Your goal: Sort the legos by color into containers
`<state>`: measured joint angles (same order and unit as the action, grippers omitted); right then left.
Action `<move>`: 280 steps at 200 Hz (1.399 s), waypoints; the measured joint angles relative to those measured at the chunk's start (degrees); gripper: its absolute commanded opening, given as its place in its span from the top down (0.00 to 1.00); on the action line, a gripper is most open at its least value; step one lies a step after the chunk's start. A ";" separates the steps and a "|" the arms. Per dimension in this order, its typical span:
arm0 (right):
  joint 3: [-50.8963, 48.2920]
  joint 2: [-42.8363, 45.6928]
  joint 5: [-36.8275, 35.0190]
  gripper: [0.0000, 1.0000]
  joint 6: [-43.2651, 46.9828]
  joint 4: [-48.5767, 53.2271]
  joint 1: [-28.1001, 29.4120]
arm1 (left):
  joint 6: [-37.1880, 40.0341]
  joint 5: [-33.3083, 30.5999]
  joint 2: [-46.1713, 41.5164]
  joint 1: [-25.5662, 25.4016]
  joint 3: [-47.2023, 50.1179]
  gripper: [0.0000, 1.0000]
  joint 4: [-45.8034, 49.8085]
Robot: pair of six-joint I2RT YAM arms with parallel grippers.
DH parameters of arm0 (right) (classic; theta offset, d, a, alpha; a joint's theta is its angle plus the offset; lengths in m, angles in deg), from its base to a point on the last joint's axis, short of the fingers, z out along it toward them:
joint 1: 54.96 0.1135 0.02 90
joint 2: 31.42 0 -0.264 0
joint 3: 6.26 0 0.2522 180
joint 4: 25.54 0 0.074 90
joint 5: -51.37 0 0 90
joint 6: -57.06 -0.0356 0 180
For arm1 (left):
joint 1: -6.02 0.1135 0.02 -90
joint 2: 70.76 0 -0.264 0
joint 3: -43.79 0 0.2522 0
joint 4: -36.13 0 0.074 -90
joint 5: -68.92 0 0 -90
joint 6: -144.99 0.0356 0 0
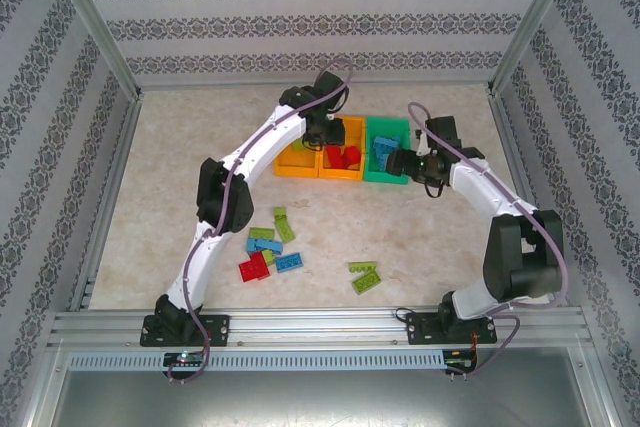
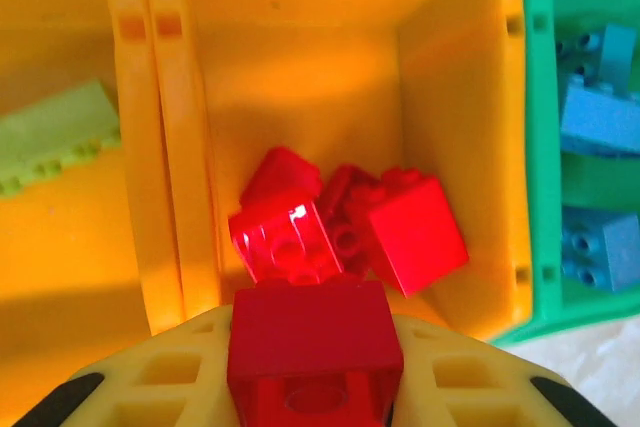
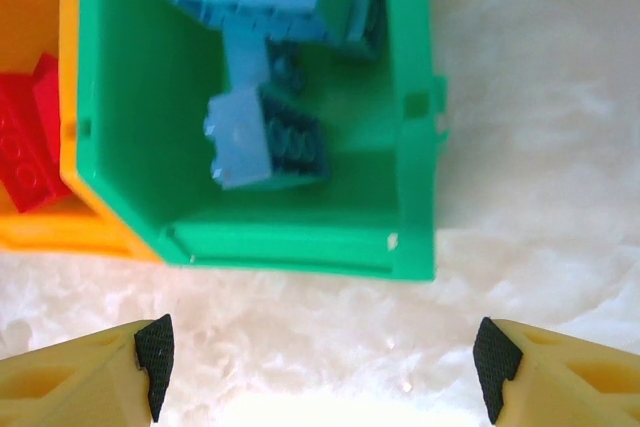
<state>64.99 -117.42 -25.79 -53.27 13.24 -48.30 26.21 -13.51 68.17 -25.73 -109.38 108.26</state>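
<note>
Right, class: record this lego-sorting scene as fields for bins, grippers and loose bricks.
left orange plastic bin: a lime green studded brick inside
middle orange plastic bin: red bricks inside
green plastic bin: blue bricks inside
left gripper: shut on a red brick, above the middle bin
right gripper: open, empty, over the table near the green bin
loose bricks: lime, blue and red, on the table

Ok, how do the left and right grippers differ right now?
The left gripper is shut on a red lego; the right gripper is open and empty. The left hangs over the middle orange bin, above its red legos; the right is over bare table just short of the green bin, which holds blue legos. Both point down by the bins.
</note>
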 measured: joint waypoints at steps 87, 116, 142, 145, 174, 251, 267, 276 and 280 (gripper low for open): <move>-11.19 13.14 -2.19 0.16 -5.62 4.20 16.06 | 1.64 8.63 2.84 2.51 -0.48 0.60 -10.51; -14.08 15.15 -5.75 0.15 -12.41 6.95 22.97 | 1.57 10.86 4.68 2.62 -0.50 0.51 -12.33; -15.47 15.15 -8.90 0.12 -18.01 8.26 28.09 | 1.57 12.15 5.79 2.73 -0.50 0.48 -13.57; -15.56 15.13 -9.18 0.12 -18.78 8.37 28.72 | 1.57 12.15 5.79 2.73 -0.50 0.48 -13.62; -15.67 14.29 -11.34 0.11 -22.97 8.66 33.24 | 1.46 12.68 5.79 3.06 -0.48 0.45 -14.51; -15.26 8.98 -11.98 0.09 -29.29 10.93 40.79 | 0.94 15.34 2.64 3.26 6.64 0.22 -20.20; -14.80 7.98 -11.91 0.09 -29.81 11.93 42.01 | 0.94 15.37 1.40 3.26 8.74 0.14 -20.98; -14.45 7.50 -11.78 0.09 -30.27 12.59 42.45 | 0.90 15.32 0.59 3.26 9.90 0.05 -21.44; -14.29 7.28 -11.74 0.09 -30.42 12.83 42.69 | 1.11 15.23 0.17 3.26 10.47 0.00 -21.53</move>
<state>50.70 -110.14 -37.53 -83.70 26.07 -5.62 27.33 1.73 68.35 -22.47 -98.91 86.73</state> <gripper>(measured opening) 0.911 0.891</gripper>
